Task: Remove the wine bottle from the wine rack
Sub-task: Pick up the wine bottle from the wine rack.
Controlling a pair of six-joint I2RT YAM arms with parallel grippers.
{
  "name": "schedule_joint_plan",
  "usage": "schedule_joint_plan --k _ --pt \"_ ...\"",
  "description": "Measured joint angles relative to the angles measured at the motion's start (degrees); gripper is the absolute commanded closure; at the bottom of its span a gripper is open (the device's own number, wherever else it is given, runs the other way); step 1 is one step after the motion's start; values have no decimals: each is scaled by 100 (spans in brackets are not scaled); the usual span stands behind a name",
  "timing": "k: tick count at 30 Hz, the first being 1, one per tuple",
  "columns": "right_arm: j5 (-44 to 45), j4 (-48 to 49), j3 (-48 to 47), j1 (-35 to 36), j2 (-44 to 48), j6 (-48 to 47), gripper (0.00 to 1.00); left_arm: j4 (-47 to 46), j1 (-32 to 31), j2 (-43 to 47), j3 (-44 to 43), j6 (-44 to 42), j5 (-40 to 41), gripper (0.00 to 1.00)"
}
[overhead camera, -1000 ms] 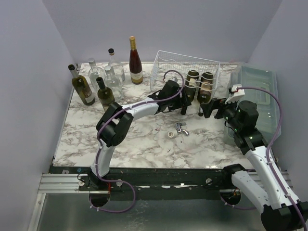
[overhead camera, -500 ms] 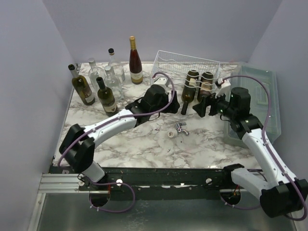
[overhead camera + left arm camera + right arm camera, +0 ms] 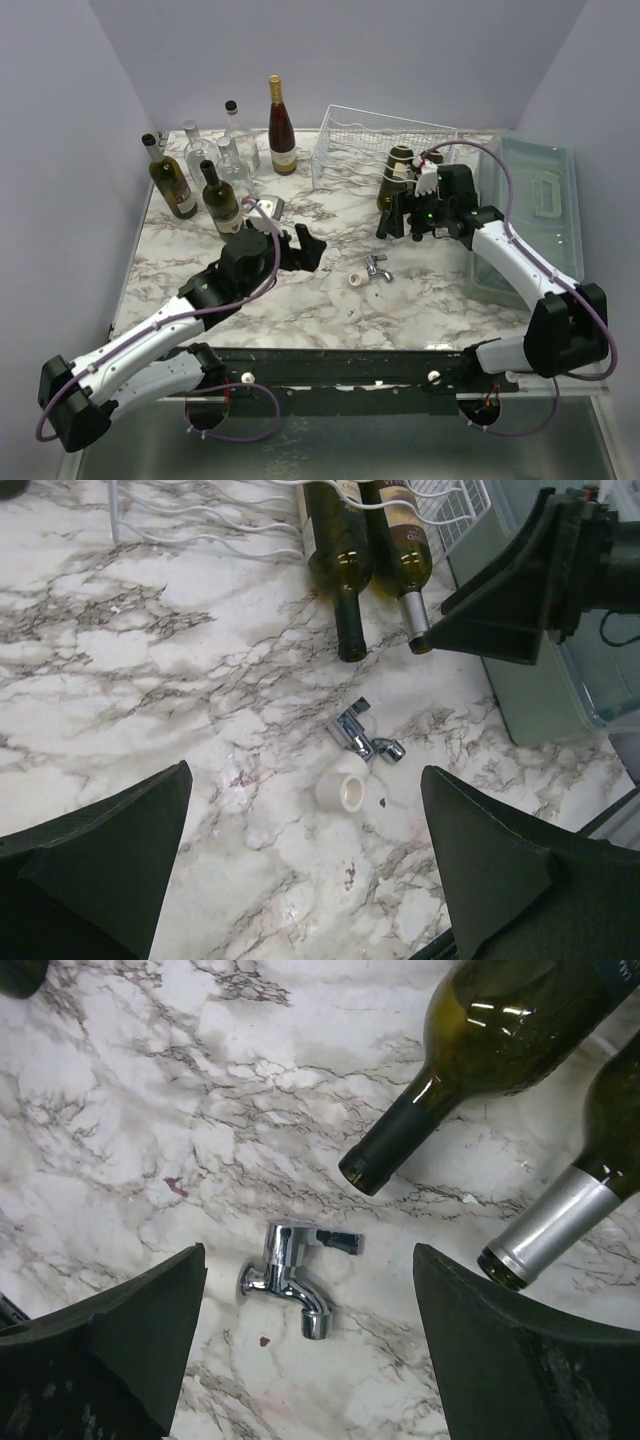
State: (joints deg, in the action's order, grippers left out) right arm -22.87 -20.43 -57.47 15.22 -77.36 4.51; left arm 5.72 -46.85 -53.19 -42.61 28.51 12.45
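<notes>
Two wine bottles lie side by side in the right end of the wine rack, a white wire box at the back of the marble worktop. Each has its long axis running from back to front. The bases sit inside the wire and the necks stick out past the rack's front, mouths pointing toward the near edge and a little to the left. One bottle has a dark neck and the other a silver foil neck. The right fingers hang just in front of those mouths, spread wide on either side of open marble, gripping nothing and touching neither bottle. The left fingers are well apart from the rack, over the middle-left of the worktop, fully spread and empty. A chrome tap and a small white roll lie on the marble between the two arms. A grey-green lidded bin sits to the right of the rack. Several upright bottles stand at the back left.
</notes>
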Motion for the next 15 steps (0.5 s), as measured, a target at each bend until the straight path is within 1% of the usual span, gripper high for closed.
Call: schedule_joint_plan --k 4,6,8,11,15 --pt "424 247 4 275 -415 310 13 0 33 901 745 127 -20 1" --pt "748 461 24 424 -542 533 12 61 35 1353 1069 168 -42 1" --pt "1266 704 42 592 -662 820 11 153 35 1910 1377 236 -44 1" --pt "2131 1062 57 778 -883 1274 11 286 35 2544 1613 306 -44 1" --pt "2774 1390 57 857 -1250 1779 12 393 35 3082 1753 411 -39 1"
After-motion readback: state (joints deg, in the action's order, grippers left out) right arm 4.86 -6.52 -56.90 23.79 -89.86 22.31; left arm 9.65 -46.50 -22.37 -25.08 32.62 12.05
